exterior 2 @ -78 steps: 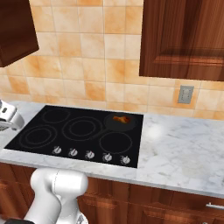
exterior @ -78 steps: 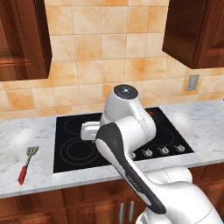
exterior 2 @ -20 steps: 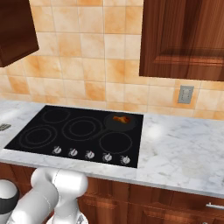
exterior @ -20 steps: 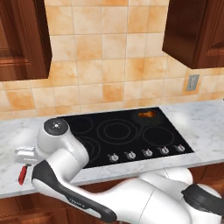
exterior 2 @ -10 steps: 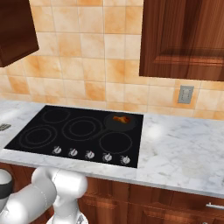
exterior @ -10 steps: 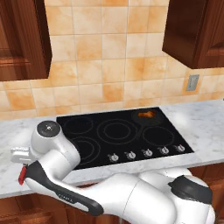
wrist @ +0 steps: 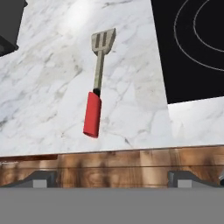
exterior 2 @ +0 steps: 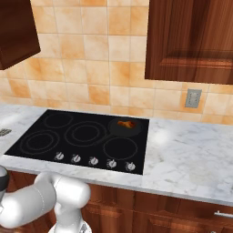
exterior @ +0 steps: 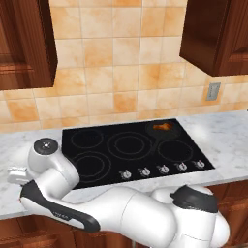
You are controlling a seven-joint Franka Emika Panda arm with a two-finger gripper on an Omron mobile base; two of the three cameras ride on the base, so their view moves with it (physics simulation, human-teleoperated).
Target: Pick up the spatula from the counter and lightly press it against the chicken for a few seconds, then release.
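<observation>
The spatula [wrist: 97,83] lies flat on the marble counter [wrist: 48,87], left of the stove. Its slotted metal head [wrist: 103,40] points away from the counter's front edge, and its red handle [wrist: 92,114] points toward that edge. My gripper [wrist: 113,179] hangs above it, open, with the fingertips [wrist: 41,178] spread wide and nothing between them. The handle's end lies ahead of the gap between the fingers. The chicken [exterior: 162,127] is an orange-brown piece in a dark pan [exterior 2: 123,129] on the stove's back right burner, far from the gripper. In the right base view the spatula head [exterior 2: 3,132] peeks in at the left edge.
The black stove [exterior: 131,150] has a row of knobs [exterior: 162,169] along its front. Marble counter [exterior 2: 191,159] continues to its right. Wooden cabinets [exterior: 24,43] hang above on both sides. In the hand view a dark object [wrist: 8,22] sits at the top left.
The arm has swung from over the stove to the counter on its left, and in the last second edged a little further left and down. The jaws have stayed open.
</observation>
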